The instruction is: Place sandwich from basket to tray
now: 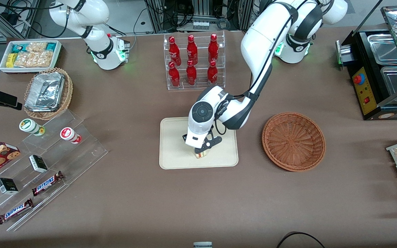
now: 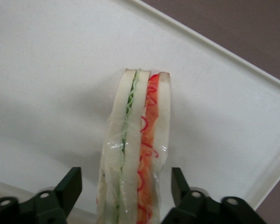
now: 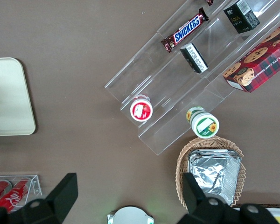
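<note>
The sandwich (image 1: pixel 200 154) stands on edge on the cream tray (image 1: pixel 174 137), near the middle of it. In the left wrist view the sandwich (image 2: pixel 137 140) shows white bread with a green and a red filling layer, wrapped in clear film, resting on the tray (image 2: pixel 51 79). My left gripper (image 1: pixel 202 148) hangs straight over it, open. Its black fingers (image 2: pixel 71 185) flank the sandwich, and a gap shows on each side. The reddish-brown wicker basket (image 1: pixel 293 141) sits beside the tray toward the working arm's end and holds nothing.
A clear rack of red bottles (image 1: pixel 193 62) stands farther from the front camera than the tray. Toward the parked arm's end are a tan basket with foil containers (image 1: pixel 47 93), clear display steps with snacks (image 1: pixel 40 172) and a white snack box (image 1: pixel 29 55). A black food warmer (image 1: pixel 381 72) stands at the working arm's end.
</note>
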Controlling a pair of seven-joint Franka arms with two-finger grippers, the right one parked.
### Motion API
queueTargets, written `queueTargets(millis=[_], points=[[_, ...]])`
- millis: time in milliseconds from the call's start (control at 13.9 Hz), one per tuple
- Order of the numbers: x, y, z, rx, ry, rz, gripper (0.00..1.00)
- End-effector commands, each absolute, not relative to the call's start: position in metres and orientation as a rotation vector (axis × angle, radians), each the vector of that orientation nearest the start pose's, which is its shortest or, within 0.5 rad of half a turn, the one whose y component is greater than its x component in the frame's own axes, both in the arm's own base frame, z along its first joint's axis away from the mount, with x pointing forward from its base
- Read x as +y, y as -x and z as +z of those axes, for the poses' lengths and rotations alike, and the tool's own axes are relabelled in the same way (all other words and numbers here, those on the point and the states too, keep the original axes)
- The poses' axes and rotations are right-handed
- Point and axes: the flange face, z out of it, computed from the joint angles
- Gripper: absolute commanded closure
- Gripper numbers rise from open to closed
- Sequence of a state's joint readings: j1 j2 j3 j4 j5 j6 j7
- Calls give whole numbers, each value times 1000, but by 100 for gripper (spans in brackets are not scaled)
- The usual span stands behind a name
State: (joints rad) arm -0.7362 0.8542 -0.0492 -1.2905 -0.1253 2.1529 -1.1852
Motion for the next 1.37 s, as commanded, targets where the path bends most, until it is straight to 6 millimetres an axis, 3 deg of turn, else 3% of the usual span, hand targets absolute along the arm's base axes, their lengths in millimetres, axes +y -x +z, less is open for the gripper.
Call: queueTargets(millis=[0, 432, 647, 791, 935, 1151, 1295], points=[[-529, -537, 264, -798, 3145, 184, 0], [-511, -540, 376, -752, 3165, 145, 0], [-489, -545, 407, -450, 3173, 34, 0], [-440, -567, 432, -499, 3092, 10, 0], [-384, -588, 439, -538, 3068, 29, 0], [-326, -614, 449, -418, 3096, 45, 0], [-302, -622, 448, -409, 3094, 56, 0]])
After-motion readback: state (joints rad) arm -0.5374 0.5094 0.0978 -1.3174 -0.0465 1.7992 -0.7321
